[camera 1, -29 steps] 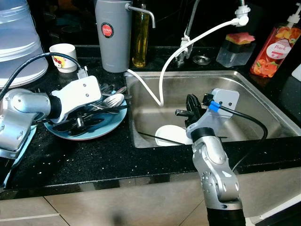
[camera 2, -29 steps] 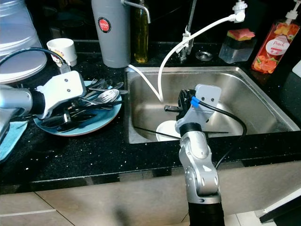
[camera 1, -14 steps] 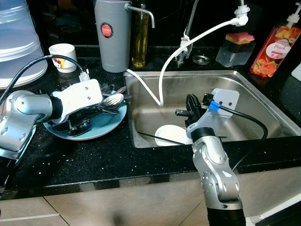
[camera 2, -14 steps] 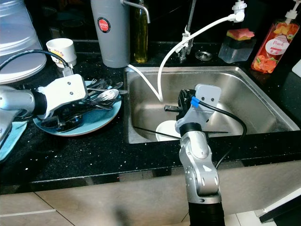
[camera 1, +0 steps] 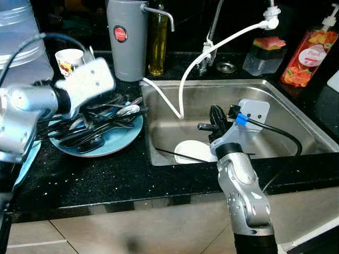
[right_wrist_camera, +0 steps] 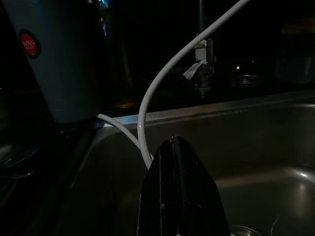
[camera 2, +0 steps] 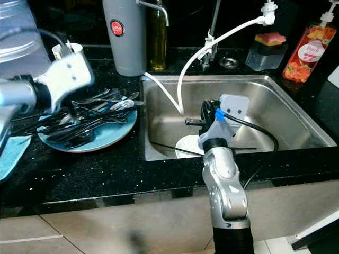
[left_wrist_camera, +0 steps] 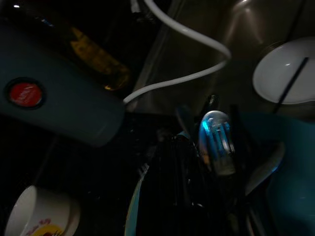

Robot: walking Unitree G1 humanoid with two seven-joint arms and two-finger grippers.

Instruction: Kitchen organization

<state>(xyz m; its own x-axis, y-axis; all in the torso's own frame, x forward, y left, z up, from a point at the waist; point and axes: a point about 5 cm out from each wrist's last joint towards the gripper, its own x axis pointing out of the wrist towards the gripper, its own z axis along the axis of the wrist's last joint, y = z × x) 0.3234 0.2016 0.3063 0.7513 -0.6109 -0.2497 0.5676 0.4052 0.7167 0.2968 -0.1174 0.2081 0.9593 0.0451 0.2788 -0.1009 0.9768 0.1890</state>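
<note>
Many pieces of cutlery (camera 1: 103, 119) lie in a loose heap on the blue plate (camera 1: 114, 144), on the dark surface (camera 1: 106, 180) just left of the sink (camera 1: 286, 114). The left hand (camera 2: 71, 108) hangs blurred above this heap — I cannot tell how far its fingers are parted, or if they hold anything. The right hand (camera 1: 216, 117) is pressed together and empty, over the white plate (camera 1: 193, 152) in the sink. One risk, I judge: tangled forks could catch and drag neighbours off the plate.
</note>
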